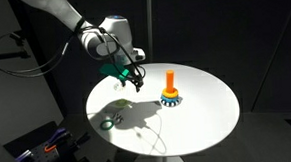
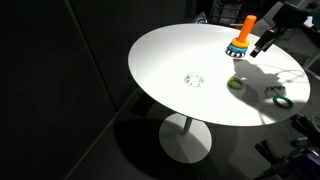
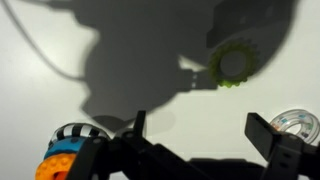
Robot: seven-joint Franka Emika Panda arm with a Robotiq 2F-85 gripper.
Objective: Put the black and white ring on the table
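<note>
The black and white ring [image 3: 76, 132] sits round the foot of an orange peg toy [image 1: 171, 82], beneath a blue ring. It shows in both exterior views [image 1: 170, 101] [image 2: 236, 50]. My gripper [image 3: 200, 125] is open and empty. It hangs above the white table [image 1: 203, 118] beside the peg toy, as seen in both exterior views [image 1: 135, 82] [image 2: 263, 44]. In the wrist view the ring is at the lower left, just outside the left finger.
A green ring [image 3: 233, 66] lies flat in the arm's shadow [image 2: 236, 85]. A pale whitish ring [image 3: 296, 124] lies nearer the table's edge [image 2: 283, 99]. A small pale mark [image 2: 194, 79] shows mid-table. Dark surroundings ring the table.
</note>
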